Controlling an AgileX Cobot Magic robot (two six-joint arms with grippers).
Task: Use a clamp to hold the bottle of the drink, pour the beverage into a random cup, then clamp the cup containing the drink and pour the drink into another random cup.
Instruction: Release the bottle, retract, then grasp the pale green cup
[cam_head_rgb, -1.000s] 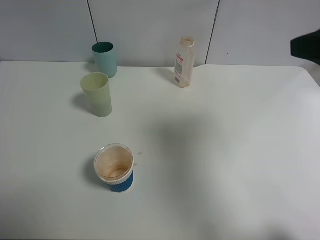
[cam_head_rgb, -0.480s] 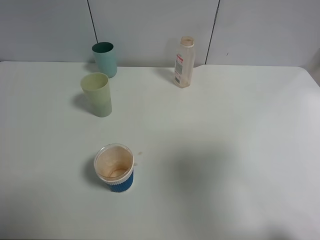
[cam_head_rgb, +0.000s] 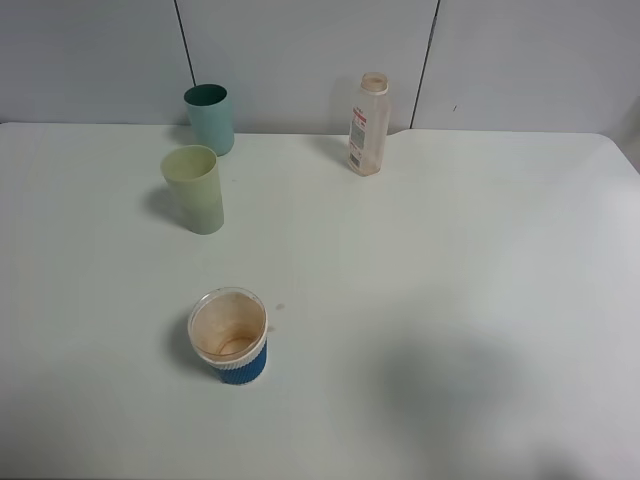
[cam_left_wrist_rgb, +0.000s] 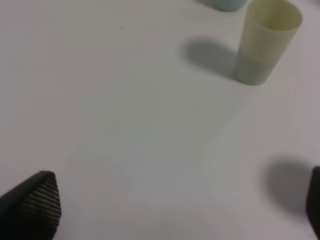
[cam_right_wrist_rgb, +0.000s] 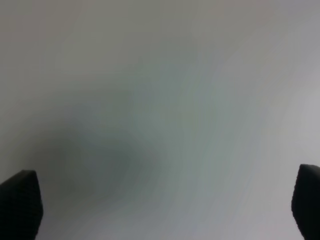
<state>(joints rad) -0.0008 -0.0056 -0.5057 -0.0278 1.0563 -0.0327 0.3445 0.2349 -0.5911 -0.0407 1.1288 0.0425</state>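
Observation:
A clear drink bottle (cam_head_rgb: 368, 124) with no cap stands upright at the back of the white table (cam_head_rgb: 480, 250). A teal cup (cam_head_rgb: 209, 118) stands at the back left, a pale green cup (cam_head_rgb: 194, 188) in front of it; the pale green cup also shows in the left wrist view (cam_left_wrist_rgb: 266, 41). A cup with a blue sleeve (cam_head_rgb: 230, 336), stained orange inside, stands near the front left. Neither gripper shows in the exterior view. My left gripper (cam_left_wrist_rgb: 175, 205) and right gripper (cam_right_wrist_rgb: 160, 205) are open and empty over bare table.
Grey wall panels (cam_head_rgb: 300, 50) rise right behind the table. The table's right edge (cam_head_rgb: 625, 150) is rounded at the far corner. A soft shadow (cam_head_rgb: 450, 370) lies on the table at the front right.
The dark arm part at the exterior view's right edge one second ago has left the view. The shadow on the table has drifted toward the front right. The cups and bottle have not moved.

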